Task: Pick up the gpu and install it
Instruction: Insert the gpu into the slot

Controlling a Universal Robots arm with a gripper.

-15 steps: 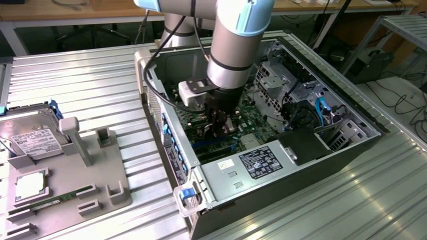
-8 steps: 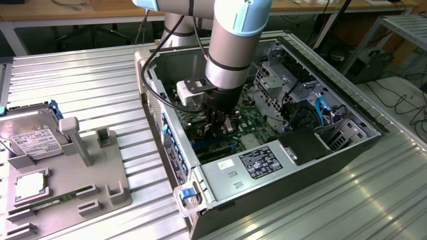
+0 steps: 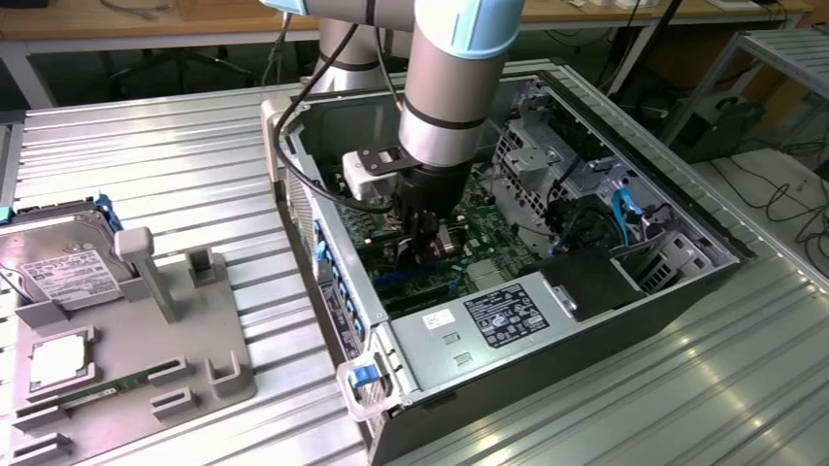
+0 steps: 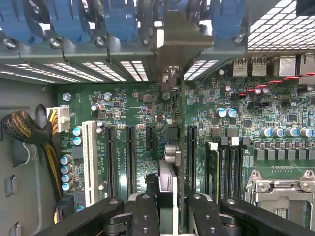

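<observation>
Reaching down into the open computer case (image 3: 570, 282) lying on the ribbed metal worktop (image 3: 155, 175), with the hand (image 3: 428, 238) deep inside, over the green motherboard (image 4: 128, 103).

Clenched on the gpu (image 4: 170, 162), by the look of the wrist view: card seen edge-on, pinched between the two black fingers (image 4: 145, 216), running straight away from the hand toward the case's rear wall. Silver bracket (image 4: 179, 42) at the far end, up against the row of rear slot openings beside the blue retainer clips (image 4: 74, 19).

Long axis of the card parallel to the black expansion slots (image 4: 130, 157), and directly in line with the hand rather than off to either side. Card edge sitting in the gap between the short slot (image 4: 150, 137) and the long one (image 4: 191, 157) nearest the memory sticks (image 4: 214, 172); impossible to tell whether its connector is already touching a slot or hanging just above one. Judged as late in the task: card lifted and carried in, seating not confirmed.

Outside the case, toward the exterior view's left, a grey parts holder (image 3: 143, 349) near the worktop's edge, with a silver hard drive (image 3: 58, 267) propped in it.
</observation>
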